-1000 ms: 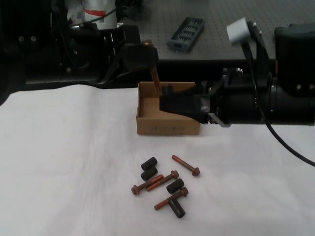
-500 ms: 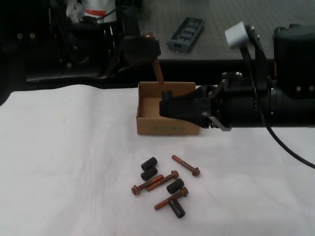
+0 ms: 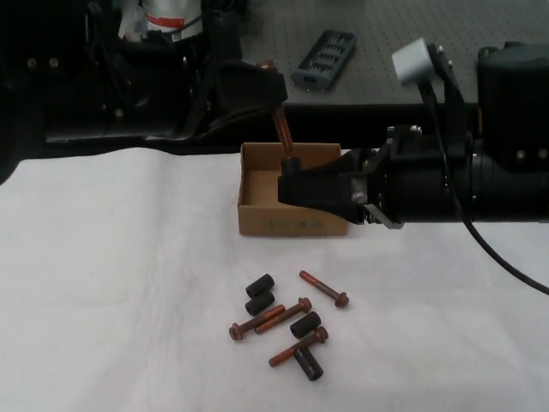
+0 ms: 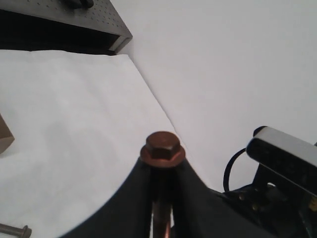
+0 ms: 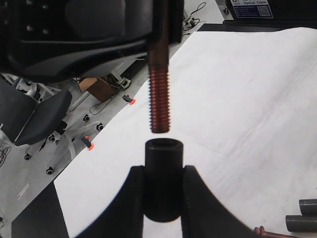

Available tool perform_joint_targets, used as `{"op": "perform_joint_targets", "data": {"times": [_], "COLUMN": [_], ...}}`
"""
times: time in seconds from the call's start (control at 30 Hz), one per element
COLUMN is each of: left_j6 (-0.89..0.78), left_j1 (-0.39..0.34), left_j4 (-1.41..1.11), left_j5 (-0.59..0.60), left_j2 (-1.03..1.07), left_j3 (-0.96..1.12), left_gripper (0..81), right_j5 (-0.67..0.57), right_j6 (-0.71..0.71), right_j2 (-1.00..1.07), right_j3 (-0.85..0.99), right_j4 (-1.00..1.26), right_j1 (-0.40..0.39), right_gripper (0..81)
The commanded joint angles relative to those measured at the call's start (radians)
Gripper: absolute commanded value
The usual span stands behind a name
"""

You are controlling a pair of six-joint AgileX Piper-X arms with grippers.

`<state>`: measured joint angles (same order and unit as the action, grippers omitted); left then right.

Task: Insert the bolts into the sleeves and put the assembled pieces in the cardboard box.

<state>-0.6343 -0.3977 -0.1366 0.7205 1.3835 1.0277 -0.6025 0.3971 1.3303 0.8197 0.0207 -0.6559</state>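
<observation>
Over white cloth, worked just above the cardboard box. Held the bolt upright, thread down, clamped under its head by the left gripper, reached in from the left side. Held the sleeve mouth up, clamped by the right gripper, arm level beside the box. Lined up tip over bore, not touching, probably for straight insertion. Saw spare bolts and spare sleeves lying before the box.

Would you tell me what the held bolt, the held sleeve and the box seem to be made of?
The bolt looks like metal with a coppery finish: cut threads, hex flange head. The sleeve is matte black, metal or plastic; unclear which. The cardboard box is plain brown board.
</observation>
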Motion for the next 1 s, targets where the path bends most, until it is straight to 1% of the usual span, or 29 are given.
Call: {"op": "perform_joint_targets", "data": {"times": [0.0,0.13,0.5,0.67,0.97], "left_j6": [-0.016,-0.007,0.016,0.069,0.081], "left_j1": [0.002,0.002,0.002,0.002,0.002], "left_j4": [0.016,0.069,0.067,0.069,0.085], "left_j5": [0.036,0.053,0.056,0.133,0.263], "left_j2": [-0.013,-0.013,-0.013,-0.013,-0.013], "left_j3": [0.005,-0.003,-0.042,-0.042,-0.042], "left_gripper": [0.6,0.6,0.6,0.6,0.6], "right_j5": [-0.017,-0.017,-0.02,-0.04,-0.084], "right_j6": [-0.009,-0.009,-0.011,-0.042,-0.061], "right_j2": [0.001,0.001,0.001,0.001,0.001], "right_j3": [0.013,0.013,0.013,0.013,0.013], "right_j4": [0.009,0.009,0.009,0.009,0.009], "right_j1": [0.002,0.002,0.003,0.008,0.008], "right_gripper": [1.9,1.9,1.9,1.9,1.9]}}
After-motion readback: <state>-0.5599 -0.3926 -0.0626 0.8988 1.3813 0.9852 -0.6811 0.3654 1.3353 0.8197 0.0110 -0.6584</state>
